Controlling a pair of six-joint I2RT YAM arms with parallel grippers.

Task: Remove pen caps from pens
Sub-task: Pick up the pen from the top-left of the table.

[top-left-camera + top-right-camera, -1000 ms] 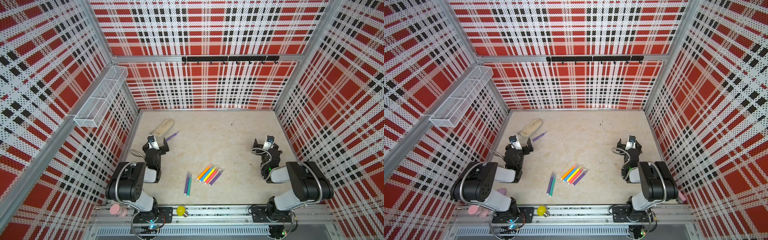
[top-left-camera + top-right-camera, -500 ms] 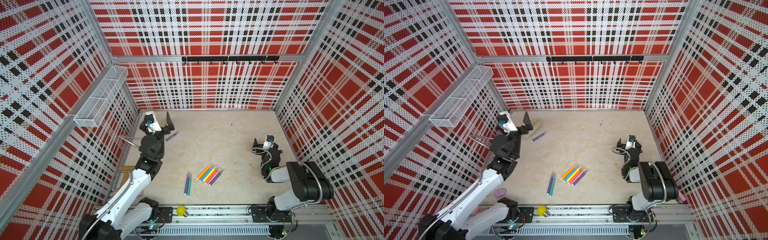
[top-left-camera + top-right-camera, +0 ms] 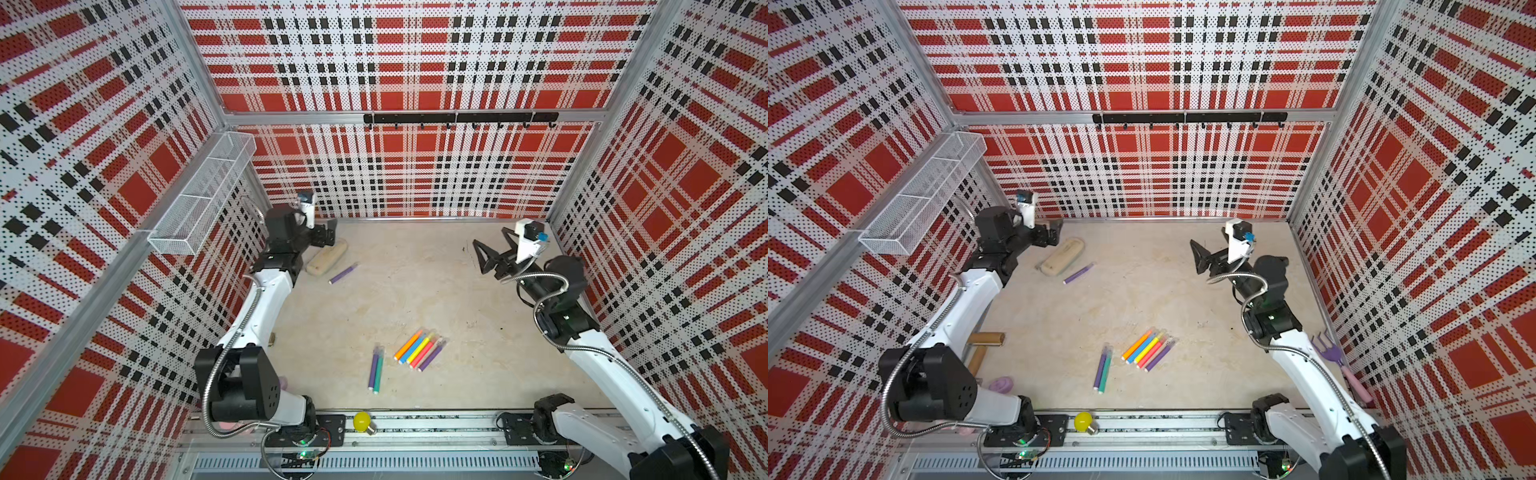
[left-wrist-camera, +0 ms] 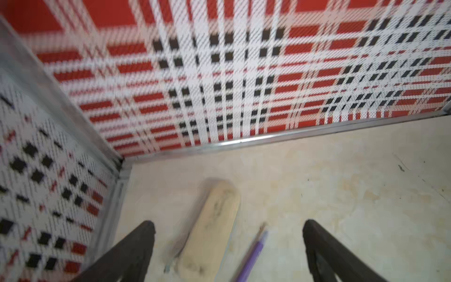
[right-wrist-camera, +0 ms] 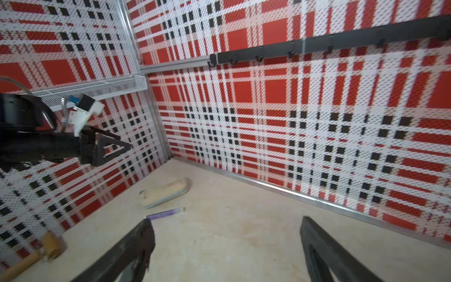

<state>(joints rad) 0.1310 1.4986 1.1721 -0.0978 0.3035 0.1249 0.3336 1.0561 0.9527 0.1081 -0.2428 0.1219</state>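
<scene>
- Left pincer (image 4: 228,225) is hovering wide open and empty over a beige block (image 3: 327,258).
- Lone purple pen (image 3: 343,274) is lying just beside that block.
- Seven pens (image 3: 419,349) are lying mid-worktop (image 3: 415,270), wearing their caps (image 3: 430,336).
- Right pincer (image 5: 227,222) is hanging wide open, gripping nothing.

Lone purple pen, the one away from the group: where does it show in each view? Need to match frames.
Top view: lone purple pen lies near the back left corner, just right of the beige block.
Top view: same place, right of the block.
Left wrist: blurred pen alongside the block.
Right wrist: pen on the camera side of the block.
Shared landmark: the beige block.
</scene>
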